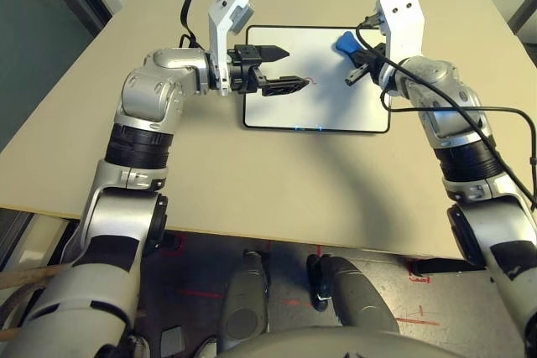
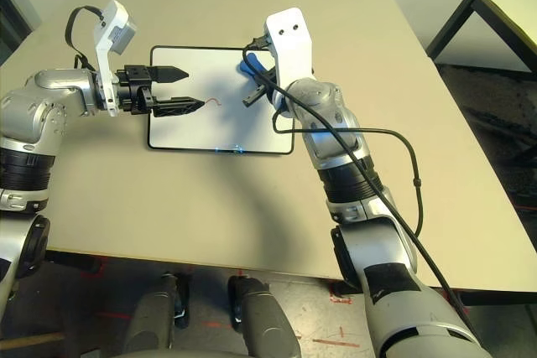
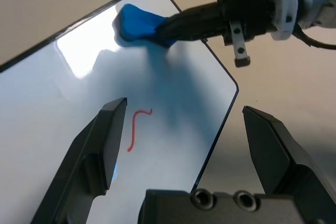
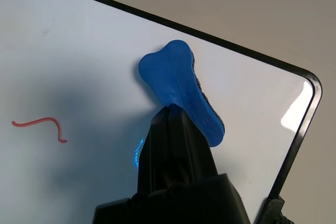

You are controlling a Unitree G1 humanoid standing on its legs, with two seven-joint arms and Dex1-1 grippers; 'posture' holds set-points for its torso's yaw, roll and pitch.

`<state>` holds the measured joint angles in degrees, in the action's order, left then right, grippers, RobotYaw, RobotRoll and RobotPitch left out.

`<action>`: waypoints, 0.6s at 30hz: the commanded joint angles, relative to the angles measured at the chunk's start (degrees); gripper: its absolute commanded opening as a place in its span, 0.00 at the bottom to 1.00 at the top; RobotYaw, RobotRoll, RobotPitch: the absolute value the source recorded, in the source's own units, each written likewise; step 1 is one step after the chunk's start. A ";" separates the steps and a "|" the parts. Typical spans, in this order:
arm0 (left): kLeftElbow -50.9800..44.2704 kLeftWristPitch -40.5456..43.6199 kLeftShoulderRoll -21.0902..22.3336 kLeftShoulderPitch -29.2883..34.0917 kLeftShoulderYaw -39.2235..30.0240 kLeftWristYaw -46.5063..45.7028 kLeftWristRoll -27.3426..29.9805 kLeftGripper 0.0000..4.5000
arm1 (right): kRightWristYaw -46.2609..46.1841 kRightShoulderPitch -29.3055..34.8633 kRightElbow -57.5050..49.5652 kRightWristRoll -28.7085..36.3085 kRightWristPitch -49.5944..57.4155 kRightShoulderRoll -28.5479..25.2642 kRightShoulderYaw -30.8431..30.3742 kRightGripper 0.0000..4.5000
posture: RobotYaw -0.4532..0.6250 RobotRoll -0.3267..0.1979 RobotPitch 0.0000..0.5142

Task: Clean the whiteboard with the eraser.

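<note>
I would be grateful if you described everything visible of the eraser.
The eraser is a blue, rounded block with a narrower middle, perhaps foam, and a dark layer along its underside. It sits slanted near the far right corner of the whiteboard. The right pincer's closed tips overlap it; whether they grip is unclear.

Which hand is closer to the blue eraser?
Right. The right gripper is at the eraser, fingertips at its middle; the left gripper is open above the whiteboard, farther away.

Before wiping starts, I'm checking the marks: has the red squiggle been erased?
No, the red squiggle is plainly there on the whiteboard.
</note>
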<state>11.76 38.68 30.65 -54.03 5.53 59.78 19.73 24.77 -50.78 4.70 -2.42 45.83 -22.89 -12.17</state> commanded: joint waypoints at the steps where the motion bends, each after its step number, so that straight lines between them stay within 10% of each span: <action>1: -0.09 0.29 0.24 -0.47 0.54 0.12 -0.30 1.00 | 0.05 3.86 -2.52 -0.45 3.78 1.22 -1.97 0.00 | 0.37 0.62 0.33; 18: 0.56 -0.15 0.11 -0.79 0.64 0.13 -0.57 1.00 | -0.04 3.20 -5.57 -0.23 5.43 2.02 -0.83 0.00 | 0.36 0.62 0.32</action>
<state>11.79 38.73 30.64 -54.16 5.59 59.80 19.67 25.27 -47.04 -2.59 -2.31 51.62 -20.49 -14.15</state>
